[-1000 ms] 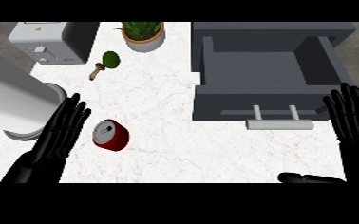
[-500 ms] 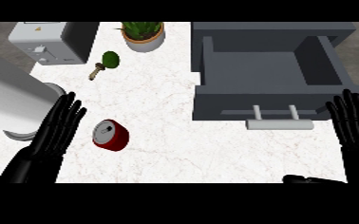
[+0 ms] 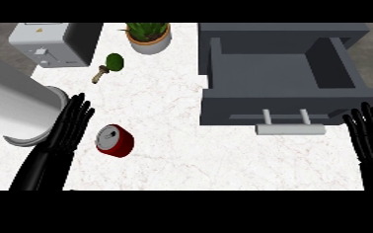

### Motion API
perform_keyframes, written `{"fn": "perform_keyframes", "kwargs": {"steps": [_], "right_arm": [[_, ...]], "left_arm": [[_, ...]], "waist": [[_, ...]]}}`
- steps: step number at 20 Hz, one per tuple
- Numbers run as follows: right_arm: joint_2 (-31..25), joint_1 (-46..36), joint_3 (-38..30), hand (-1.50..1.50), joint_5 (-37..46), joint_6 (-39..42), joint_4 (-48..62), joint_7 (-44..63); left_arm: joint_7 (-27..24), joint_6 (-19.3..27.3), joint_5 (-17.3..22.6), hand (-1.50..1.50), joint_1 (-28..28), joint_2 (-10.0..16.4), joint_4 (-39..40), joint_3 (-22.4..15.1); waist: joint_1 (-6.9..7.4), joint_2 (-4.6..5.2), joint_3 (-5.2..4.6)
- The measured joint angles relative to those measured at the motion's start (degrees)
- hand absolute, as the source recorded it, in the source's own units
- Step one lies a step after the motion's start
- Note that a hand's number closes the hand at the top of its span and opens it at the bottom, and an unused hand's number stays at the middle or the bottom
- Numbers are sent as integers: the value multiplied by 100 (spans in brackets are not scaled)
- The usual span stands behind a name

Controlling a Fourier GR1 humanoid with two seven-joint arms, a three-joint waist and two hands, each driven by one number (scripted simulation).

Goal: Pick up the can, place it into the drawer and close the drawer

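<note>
Here we hold our black left hand open, fingers straight, just beside the red metal can standing upright on the white marble counter; our right hand rests open by the open grey drawer.

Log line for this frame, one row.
phase: pre-grasp | left robot hand: open, beside can | can: on counter, not held | drawer: open, empty | right robot hand: open, right edge

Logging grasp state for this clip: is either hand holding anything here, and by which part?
Nothing is held. The left hand lies open beside the red can; the right hand is open at the right edge.
</note>
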Motion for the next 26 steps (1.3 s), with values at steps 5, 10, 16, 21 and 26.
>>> {"fn": "perform_keyframes", "kwargs": {"steps": [5,10,16,21,26], "right_arm": [[-38,-174,-157,-150,-79,94,76,78],[-17,-175,-280,-150,-89,208,180,-29],[-42,-326,-451,-150,-128,313,416,-94],[157,-164,-248,-150,93,272,287,-182],[103,-180,-393,-150,-23,397,253,-129]], "left_arm": [[-406,102,-234,-150,-135,-148,626,-47],[-924,113,-262,-150,-228,-163,1302,138],[-1348,-40,-133,-150,-72,-20,1656,418],[-1786,-7,-215,-150,-133,-31,2174,551],[-2154,-233,-88,-150,-174,169,2632,830]], "waist": [[1,1,0],[0,2,0],[8,2,0],[3,2,1],[3,0,-1]]}}
